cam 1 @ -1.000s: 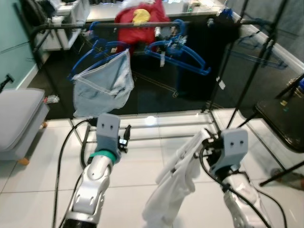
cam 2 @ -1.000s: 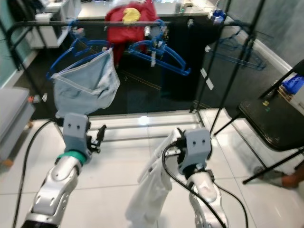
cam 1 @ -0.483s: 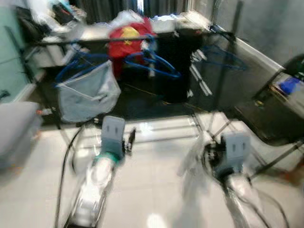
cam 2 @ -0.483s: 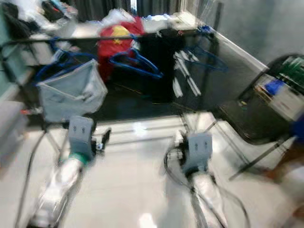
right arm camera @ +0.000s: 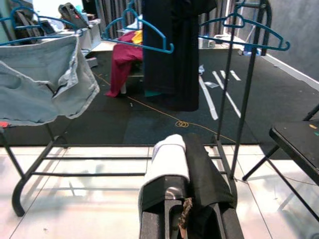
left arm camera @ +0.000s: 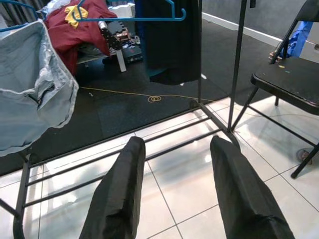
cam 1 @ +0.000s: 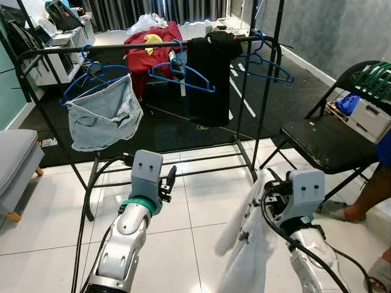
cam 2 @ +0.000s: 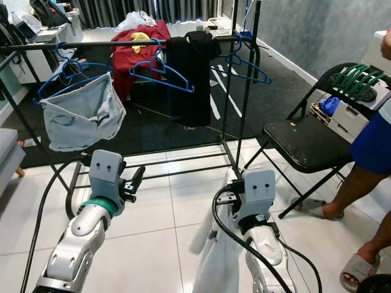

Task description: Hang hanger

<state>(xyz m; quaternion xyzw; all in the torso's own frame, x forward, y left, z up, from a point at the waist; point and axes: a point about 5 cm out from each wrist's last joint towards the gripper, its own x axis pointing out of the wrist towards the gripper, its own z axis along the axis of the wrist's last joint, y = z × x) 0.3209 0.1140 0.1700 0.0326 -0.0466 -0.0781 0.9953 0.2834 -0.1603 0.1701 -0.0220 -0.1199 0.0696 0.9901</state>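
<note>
Gripping white garment (cam 1: 247,244), right gripper (right arm camera: 185,196)

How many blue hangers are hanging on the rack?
3. One holds the light blue shorts at the rail's left end, one hangs bare in the middle, and one hangs bare at the right end.

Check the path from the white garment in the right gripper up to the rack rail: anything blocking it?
Nothing visible. The right gripper, shut on the white garment, faces bare tiles before the clothes rack. On the rail, the blue hangers and black garment leave open gaps.
</note>
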